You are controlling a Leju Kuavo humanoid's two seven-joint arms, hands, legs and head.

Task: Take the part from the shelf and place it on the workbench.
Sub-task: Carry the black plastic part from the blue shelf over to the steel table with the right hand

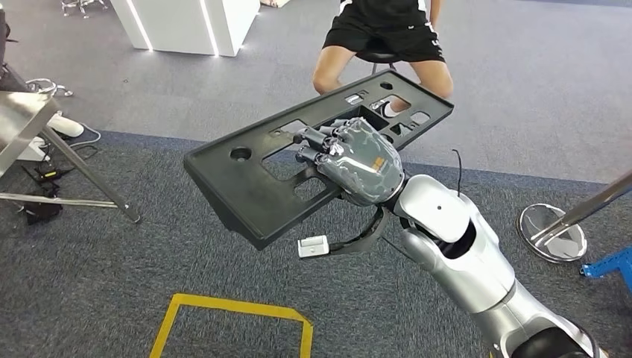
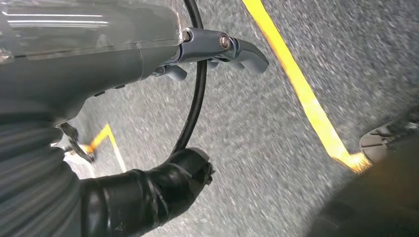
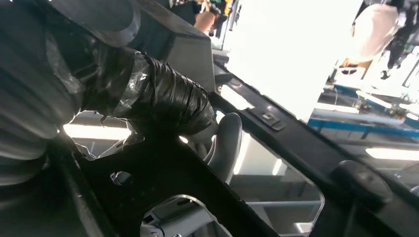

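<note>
One right hand [image 1: 356,160] grasps the black part [image 1: 246,179] through a middle cutout; we judge it stiff, light, overhanging far on both sides, liable to tip.

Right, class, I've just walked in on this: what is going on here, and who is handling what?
The robot's right hand grips a long black part with cut-outs, holding it up in the air, tilted, above the grey carpet. The left hand hangs near the floor by a yellow floor line, its fingers apart and holding nothing. A person sits on a stool just beyond the part. A metal table stands at the left.
</note>
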